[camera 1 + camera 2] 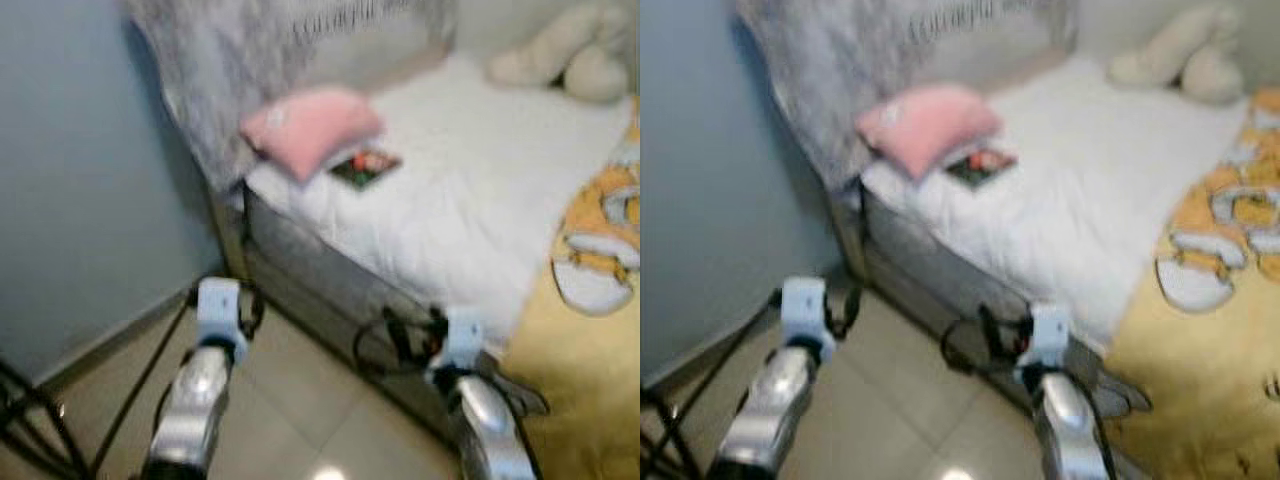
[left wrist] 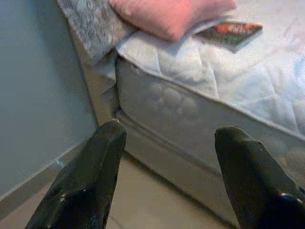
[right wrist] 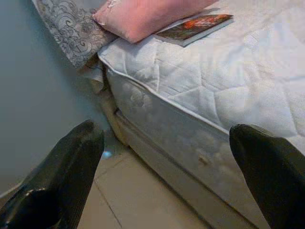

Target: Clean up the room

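Both eye views were motion-blurred and soft throughout, evenly lit with a glare spot on the floor tiles [image 1: 330, 472], while wrist views were sharper on the mattress [image 3: 228, 90], fingertips [image 2: 95, 176] dark and defocused.

head views are blurred; the pink pillow [image 3: 143, 16] lies beside the book [image 3: 193, 28].

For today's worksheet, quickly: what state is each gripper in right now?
Left gripper: open, holding nothing, near the bed.
Right gripper: open, holding nothing.
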You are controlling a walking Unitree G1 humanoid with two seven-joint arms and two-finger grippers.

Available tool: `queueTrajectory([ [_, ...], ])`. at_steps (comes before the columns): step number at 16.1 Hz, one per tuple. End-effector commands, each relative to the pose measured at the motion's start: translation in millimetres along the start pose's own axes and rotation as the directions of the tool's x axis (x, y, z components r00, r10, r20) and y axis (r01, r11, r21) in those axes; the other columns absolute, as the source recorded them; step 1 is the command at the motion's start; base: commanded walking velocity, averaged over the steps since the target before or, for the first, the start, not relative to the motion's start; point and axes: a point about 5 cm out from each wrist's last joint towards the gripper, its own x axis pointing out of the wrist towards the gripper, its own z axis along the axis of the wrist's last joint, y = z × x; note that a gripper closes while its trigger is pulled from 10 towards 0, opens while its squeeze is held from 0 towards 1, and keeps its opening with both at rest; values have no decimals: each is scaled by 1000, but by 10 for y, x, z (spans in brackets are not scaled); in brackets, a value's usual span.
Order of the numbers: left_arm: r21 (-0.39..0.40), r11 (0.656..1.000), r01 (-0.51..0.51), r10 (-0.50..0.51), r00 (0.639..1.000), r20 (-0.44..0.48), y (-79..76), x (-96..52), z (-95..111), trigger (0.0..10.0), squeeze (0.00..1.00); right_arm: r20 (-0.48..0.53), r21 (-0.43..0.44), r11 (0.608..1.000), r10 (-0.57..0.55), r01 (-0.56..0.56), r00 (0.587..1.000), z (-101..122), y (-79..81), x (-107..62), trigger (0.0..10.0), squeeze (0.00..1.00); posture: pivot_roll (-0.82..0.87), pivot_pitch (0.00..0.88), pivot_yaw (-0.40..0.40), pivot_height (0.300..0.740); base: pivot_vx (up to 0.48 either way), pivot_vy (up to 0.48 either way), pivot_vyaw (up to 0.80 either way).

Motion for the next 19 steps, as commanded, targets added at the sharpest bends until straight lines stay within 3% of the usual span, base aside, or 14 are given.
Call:
queueTrajectory([
  [1, 30, 999, 34, -35, 999, 26, -56, -7, 28, 10000, 0, -2, -6, 998, -63, 62, 998, -2, -173, -91, 10000, 0, 103, 0, 37, 740, 0, 0, 544],
  [4, 15, 999, 37, -37, 999, 13, -108, 5, 19, 10000, 0, -17, -14, 998, -61, 61, 998, -24, -175, -99, 10000, 0, 83, 0, 44, 740, 0, -305, 446],
  [5, 47, 998, 49, -50, 998, 23, -188, 15, 51, 10000, 0, -9, -12, 998, -60, 60, 998, 2, -179, -84, 10000, 0, 79, 0, 46, 740, 0, -450, 431],
  [8, 67, 997, 48, -50, 998, 22, -196, 21, 55, 10000, 0, -7, -14, 999, -51, 50, 999, 20, -190, -80, 10000, 0, 81, 0, 44, 740, 0, -450, 431],
  [12, 28, 998, 62, -62, 998, 27, -248, 52, 87, 10000, 0, -22, -11, 1000, -29, 28, 999, -4, -183, -81, 10000, 0, 88, 0, 41, 740, 0, -453, 428],
  [14, 18, 998, 56, -56, 998, 15, -260, 71, 85, 10000, 0, -25, -9, 1000, -22, 22, 999, -10, -178, -81, 10000, 0, 88, 0, 41, 740, 0, 0, 431],
  [15, 39, 995, 89, -91, 994, 58, -298, 83, 152, 10000, 0, -33, -6, 1000, -7, 7, 999, -22, -164, -77, 10000, 0, 89, 0, 41, 740, 0, 0, 425],
  [16, -8, 993, 119, -118, 988, 98, -324, 87, 225, 10000, 0, -52, -2, 1000, 13, -13, 999, -48, -141, -74, 10000, 0, 89, 0, 41, 740, 412, 0, 425],
  [19, -81, 996, 44, -41, 998, 46, -229, 119, 168, 10000, 0, -81, -7, 1000, -15, 14, 997, -90, -135, -75, 10000, 0, 86, 0, 42, 740, 480, 0, 160],
])
